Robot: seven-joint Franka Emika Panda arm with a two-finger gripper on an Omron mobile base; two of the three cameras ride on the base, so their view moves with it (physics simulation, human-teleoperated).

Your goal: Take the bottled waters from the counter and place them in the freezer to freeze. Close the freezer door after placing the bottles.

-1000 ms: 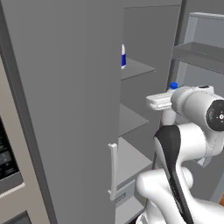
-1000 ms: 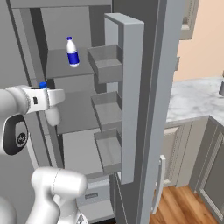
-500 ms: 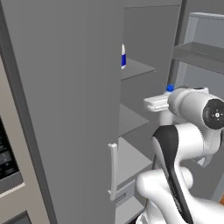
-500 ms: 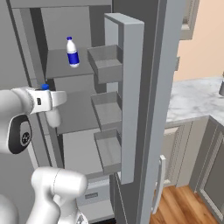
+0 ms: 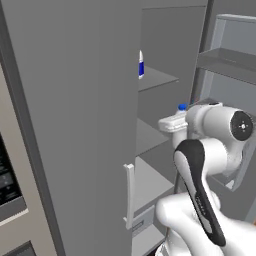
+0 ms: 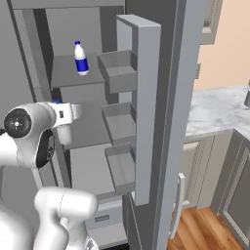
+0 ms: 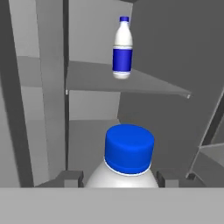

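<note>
My gripper point(image 7: 120, 179) is shut on the plainer bottled water point(image 7: 129, 151), whose blue cap point(image 5: 182, 106) rises above the fingers. I hold it upright in front of the open freezer point(image 6: 73, 34). The held bottle point(image 6: 64, 133) hangs below the hand in the right base view. The labelled bottled water point(image 6: 80, 58) stands upright on the upper shelf point(image 7: 131, 83); the same bottle point(image 7: 122, 48) appears above and beyond my held one, and its edge point(image 5: 141, 65) peeks past a grey panel. The freezer door point(image 6: 146, 97) stands wide open at the right, bins facing inward.
A tall grey panel point(image 5: 75, 125) with a pale bar handle point(image 5: 129, 195) borders the opening's left side. The open door's bins point(image 6: 117, 73) jut into the space beside my arm. The marble counter point(image 6: 215, 110) over beige cabinets lies right of the door.
My hand has carried the held bottle closer to the freezer and slightly lower. The labelled bottle on the upper shelf has stayed put.
</note>
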